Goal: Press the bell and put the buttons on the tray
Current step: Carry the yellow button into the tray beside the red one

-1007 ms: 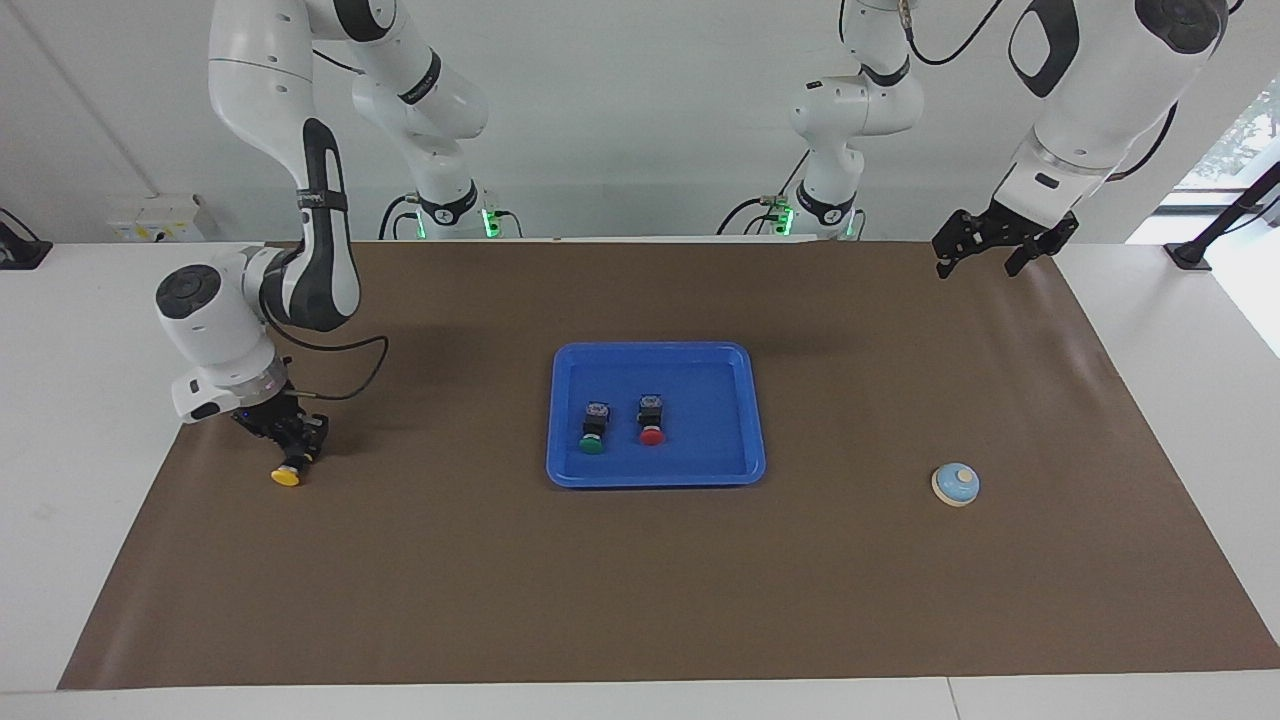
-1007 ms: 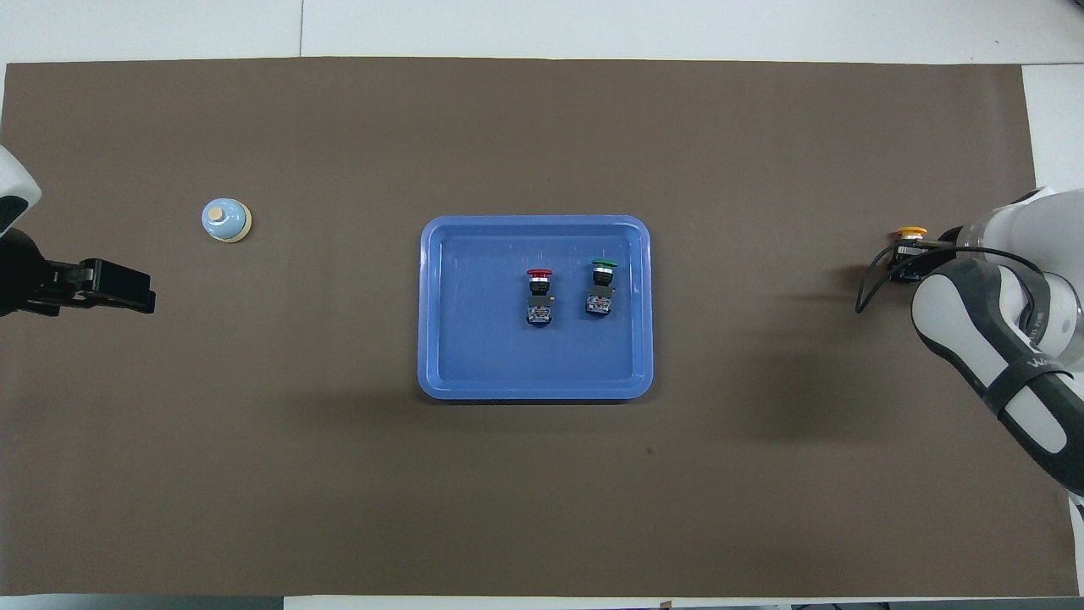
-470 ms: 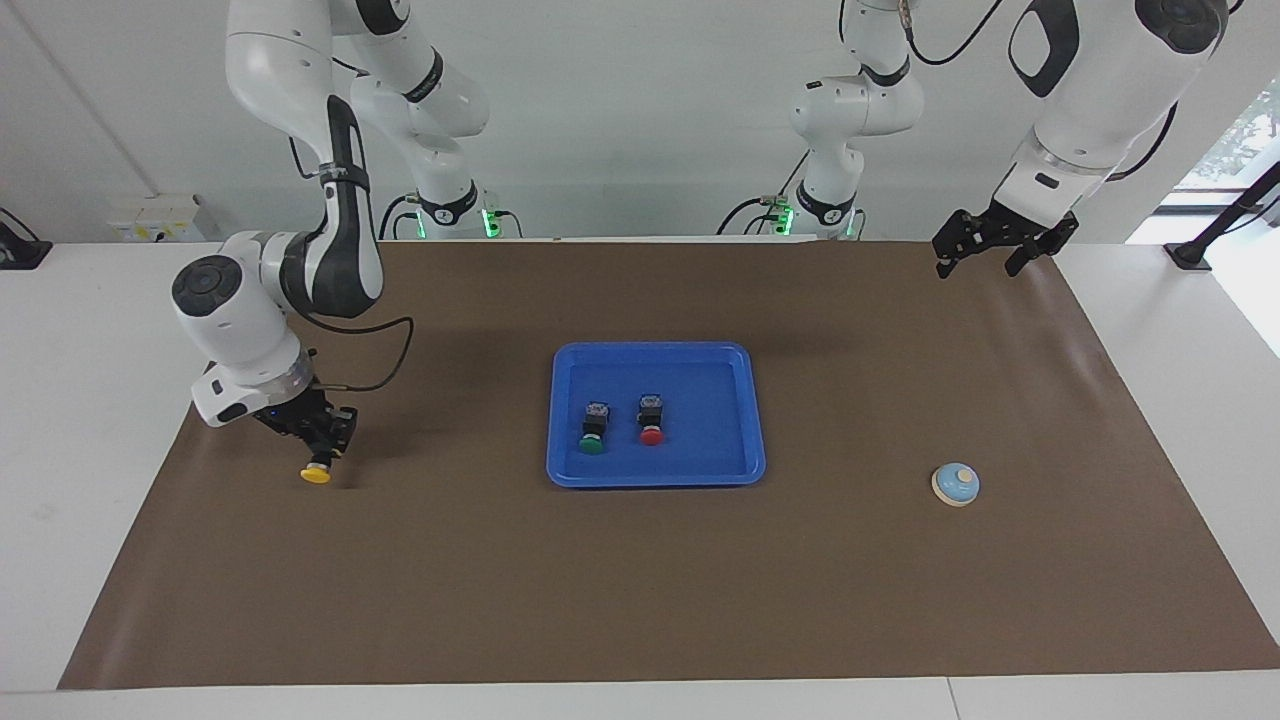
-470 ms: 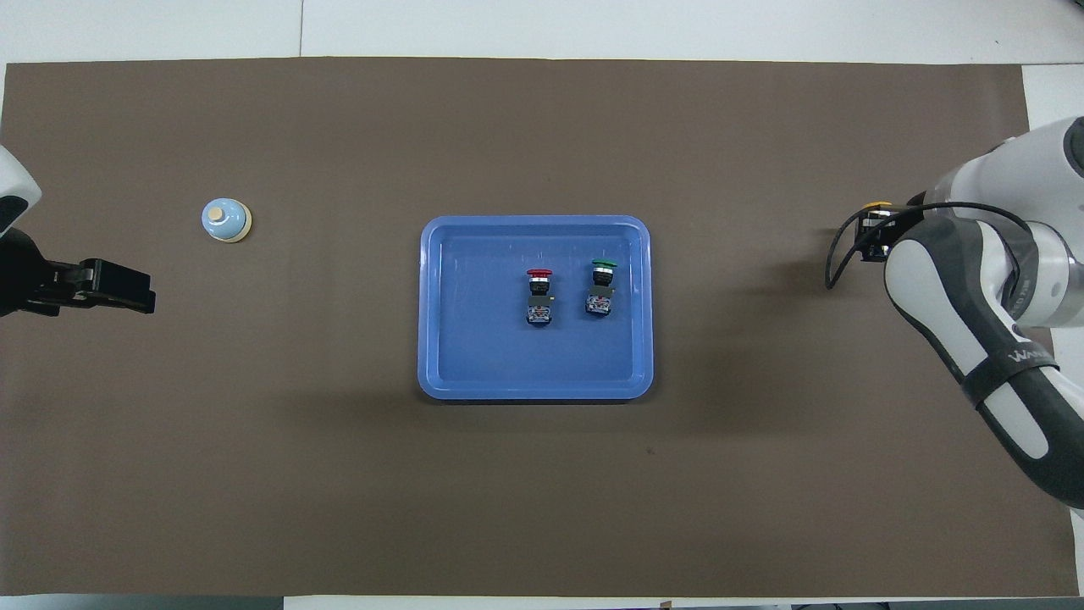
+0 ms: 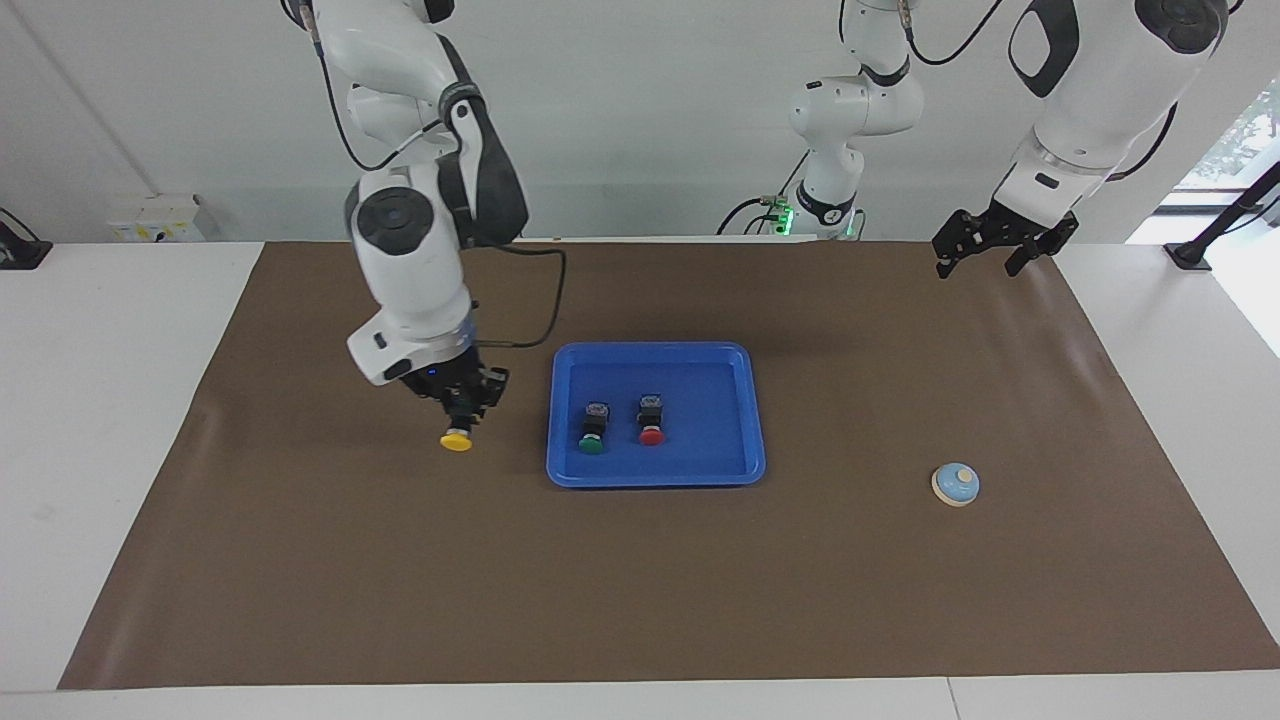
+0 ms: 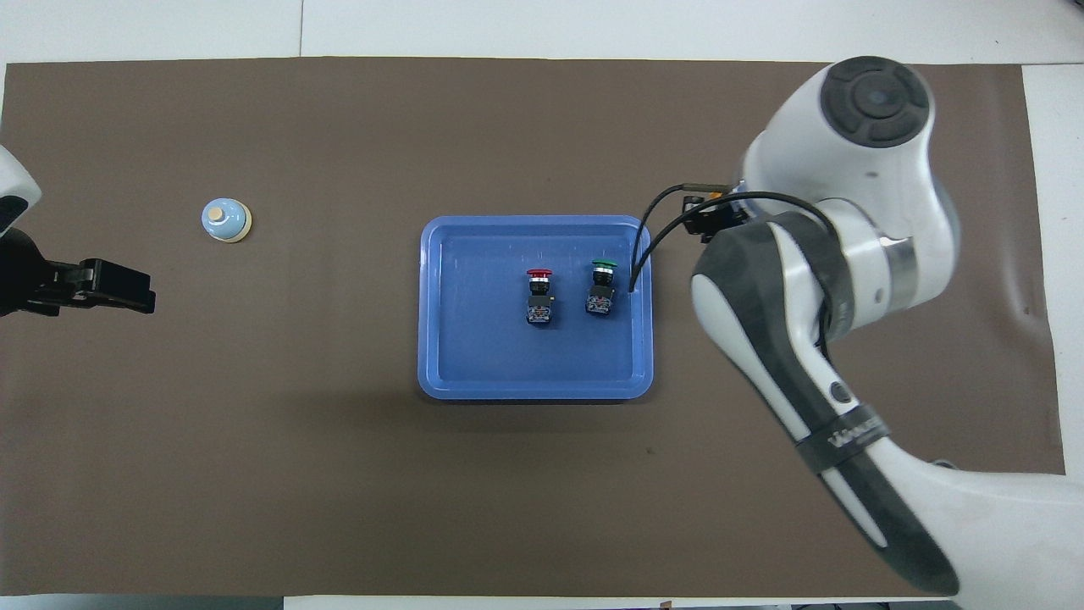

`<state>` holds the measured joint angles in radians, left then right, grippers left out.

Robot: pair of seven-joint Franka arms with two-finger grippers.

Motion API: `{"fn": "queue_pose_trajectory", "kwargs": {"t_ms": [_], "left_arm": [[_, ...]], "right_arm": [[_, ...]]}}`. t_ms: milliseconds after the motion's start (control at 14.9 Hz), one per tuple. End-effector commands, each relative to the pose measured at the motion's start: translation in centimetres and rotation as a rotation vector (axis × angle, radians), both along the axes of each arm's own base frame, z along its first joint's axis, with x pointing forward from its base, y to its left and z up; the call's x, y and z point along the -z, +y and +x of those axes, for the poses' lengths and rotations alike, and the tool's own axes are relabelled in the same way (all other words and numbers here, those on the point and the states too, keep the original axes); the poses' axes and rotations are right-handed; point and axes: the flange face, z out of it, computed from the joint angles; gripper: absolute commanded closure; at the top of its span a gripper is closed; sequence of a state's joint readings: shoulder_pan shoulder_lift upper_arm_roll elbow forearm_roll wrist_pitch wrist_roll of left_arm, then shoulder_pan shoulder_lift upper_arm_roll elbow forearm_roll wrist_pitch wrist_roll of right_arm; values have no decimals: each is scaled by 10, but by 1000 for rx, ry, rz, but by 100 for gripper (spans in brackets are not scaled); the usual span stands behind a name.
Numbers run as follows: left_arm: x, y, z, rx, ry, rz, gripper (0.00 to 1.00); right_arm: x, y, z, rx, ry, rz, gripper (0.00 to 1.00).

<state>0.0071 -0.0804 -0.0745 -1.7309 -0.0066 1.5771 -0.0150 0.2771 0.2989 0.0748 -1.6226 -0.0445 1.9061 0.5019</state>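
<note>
left gripper [image 5: 988, 248] waits up in the air over the mat's [image 5: 640, 600] edge at the left arm's end, fingers apart, holding nothing. Blue tray [image 5: 752, 420] sits mid-mat with the green button [image 5: 592, 430] and red button [image 5: 651, 420] lying in it, green at red's 9 o'clock in the facing view. right gripper [image 5: 462, 410] hangs over the mat just beside the tray, clamped on the yellow button [image 5: 456, 438], cap pointing down I think. Bell [image 5: 955, 484] is farthest out, toward the left arm's end.

A brown mat [image 5: 640, 580] covered most of the white table [image 5: 90, 420], whose bare surface showed around the mat's edges. A pale wall [image 5: 640, 120] rose at the robots' end of the table, and a small white box with yellow marks [image 5: 155, 218] sat at its foot toward the right arm's end. A black stand [image 5: 1215, 230] stood at the left arm's end by a bright window [image 5: 1240, 140].
</note>
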Motion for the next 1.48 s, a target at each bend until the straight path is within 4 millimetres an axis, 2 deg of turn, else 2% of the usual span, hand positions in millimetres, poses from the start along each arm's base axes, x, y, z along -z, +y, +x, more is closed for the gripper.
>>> {"fn": "queue_pose_trajectory", "kwargs": {"t_ms": [0, 67, 134, 201, 336, 403, 470, 537, 604, 671, 806, 1007, 1074, 1141, 1276, 1410], "left_arm": [[-4, 0, -2, -14, -14, -18, 0], [-4, 0, -2, -14, -14, -18, 0], [-5, 0, -2, -14, -15, -18, 0], [-4, 0, -2, -14, -14, -18, 0], [-4, 0, -2, -14, -14, -18, 0], [-4, 0, -2, -14, -14, -18, 0], [-5, 0, -2, -14, -15, -18, 0], [-5, 0, -2, -14, -15, -18, 0], [-4, 0, -2, -12, -14, -18, 0], [-4, 0, -2, -14, -14, -18, 0], [-4, 0, -2, -14, -14, -18, 0], [-4, 0, -2, -14, -14, -18, 0], [-4, 0, -2, -14, -14, -18, 0], [-5, 0, -2, -12, -15, -18, 0], [-5, 0, -2, -12, -15, -18, 0], [-4, 0, -2, -12, -14, -18, 0]], "right_arm": [[-1, 81, -18, -21, 24, 53, 100], [3, 118, -26, -5, 27, 57, 100], [8, 147, -27, 13, 31, 54, 100], [23, 182, -32, 12, 37, 53, 100], [55, 221, -41, 19, 27, 58, 100], [60, 233, -44, 11, -3, 88, 100], [70, 236, -45, 6, -3, 86, 100], [94, 251, -57, -18, 13, 73, 100], [108, 257, -61, -28, 9, 74, 100], [118, 258, -60, -29, 3, 75, 100], [131, 258, -58, -27, 16, 71, 100], [136, 262, -61, -19, 22, 77, 100], [135, 262, -60, -4, 17, 74, 77], [134, 262, -62, 3, 18, 65, 1], [123, 252, -58, 19, 37, 48, 0], [88, 228, -49, 53, 47, 39, 0]]}}
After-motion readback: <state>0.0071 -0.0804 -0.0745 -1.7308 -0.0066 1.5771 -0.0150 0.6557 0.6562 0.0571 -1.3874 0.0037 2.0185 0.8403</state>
